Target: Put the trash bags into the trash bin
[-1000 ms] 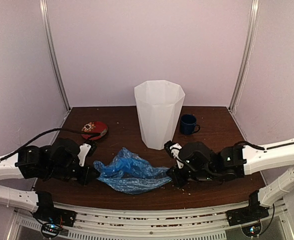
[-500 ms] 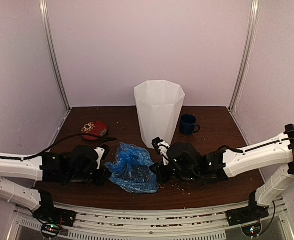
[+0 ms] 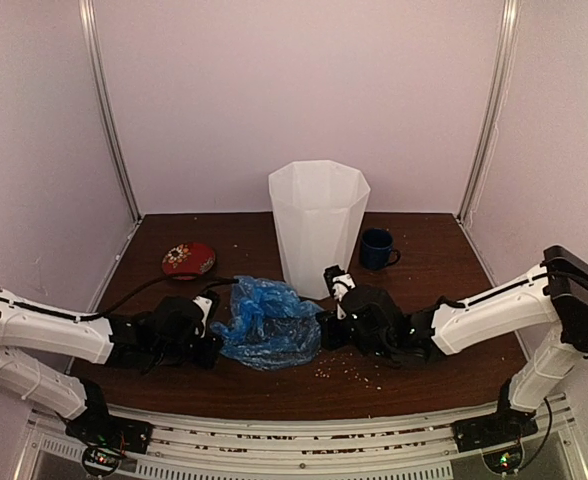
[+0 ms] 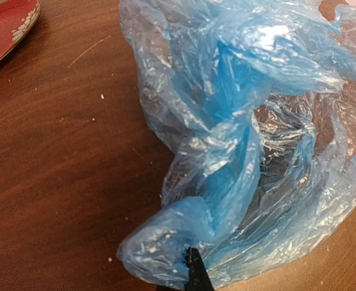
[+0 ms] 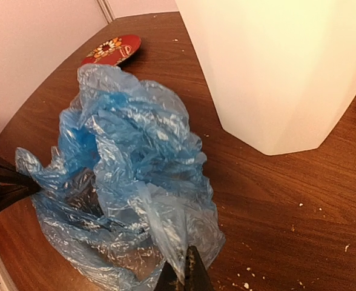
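Light-blue bag (image 3: 270, 322), white bin (image 3: 318, 226), floral red plate (image 3: 188, 259)

Stood closed in by pale pinkish walls (image 3: 304, 90), metal posts (image 3: 109, 110) at corners; held a dark, crumb-strewn wooden bench (image 3: 244, 240).

one bag (image 3: 266, 322), one bin (image 3: 317, 225), one mug (image 3: 377, 249), one plate (image 3: 188, 259)

The bag (image 3: 269, 322) lies on the table (image 3: 444, 262) between my left gripper (image 3: 217, 345) and right gripper (image 3: 322, 330), before the bin (image 3: 318, 225); mug (image 3: 377, 249) right of it, plate (image 3: 189, 259) left.
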`<action>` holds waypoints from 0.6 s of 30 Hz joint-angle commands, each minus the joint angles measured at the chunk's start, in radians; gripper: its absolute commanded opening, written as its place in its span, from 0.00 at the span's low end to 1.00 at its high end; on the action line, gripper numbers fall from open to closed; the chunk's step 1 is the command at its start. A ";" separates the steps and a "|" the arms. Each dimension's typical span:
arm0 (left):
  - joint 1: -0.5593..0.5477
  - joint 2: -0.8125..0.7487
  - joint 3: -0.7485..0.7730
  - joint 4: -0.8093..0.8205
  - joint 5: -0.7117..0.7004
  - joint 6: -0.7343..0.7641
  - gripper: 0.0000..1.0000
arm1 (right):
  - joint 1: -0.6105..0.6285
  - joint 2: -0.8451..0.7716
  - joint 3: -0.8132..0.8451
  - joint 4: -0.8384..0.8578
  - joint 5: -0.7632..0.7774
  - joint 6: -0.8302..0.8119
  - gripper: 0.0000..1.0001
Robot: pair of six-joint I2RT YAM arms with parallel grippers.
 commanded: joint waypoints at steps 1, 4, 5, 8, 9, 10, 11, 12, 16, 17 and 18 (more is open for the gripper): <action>0.025 0.072 0.083 0.144 -0.022 0.096 0.00 | 0.001 0.073 0.048 0.017 0.071 -0.006 0.00; 0.025 0.052 0.228 0.039 -0.057 0.166 0.00 | 0.009 0.048 0.179 -0.032 0.063 -0.028 0.00; 0.024 0.017 0.281 0.008 -0.069 0.193 0.00 | 0.021 0.024 0.234 -0.060 0.090 -0.058 0.00; -0.006 -0.122 0.453 -0.025 -0.116 0.308 0.00 | 0.110 -0.098 0.401 -0.150 0.243 -0.249 0.00; -0.028 -0.165 0.496 -0.023 -0.114 0.346 0.00 | 0.160 -0.155 0.406 -0.100 0.311 -0.345 0.00; -0.052 -0.202 0.535 -0.024 -0.082 0.367 0.00 | 0.209 -0.204 0.405 -0.065 0.366 -0.400 0.00; -0.079 -0.232 0.557 -0.031 -0.029 0.371 0.00 | 0.255 -0.254 0.414 -0.087 0.382 -0.410 0.00; -0.104 -0.264 0.558 -0.045 0.010 0.353 0.00 | 0.283 -0.299 0.418 -0.142 0.375 -0.388 0.00; -0.306 -0.424 0.270 -0.072 -0.019 0.122 0.00 | 0.400 -0.514 0.121 -0.231 0.420 -0.126 0.00; -0.357 -0.471 0.146 -0.071 -0.033 0.022 0.00 | 0.411 -0.553 0.027 -0.274 0.396 -0.002 0.00; -0.408 -0.527 0.031 -0.066 -0.042 -0.070 0.00 | 0.424 -0.581 -0.108 -0.310 0.372 0.124 0.00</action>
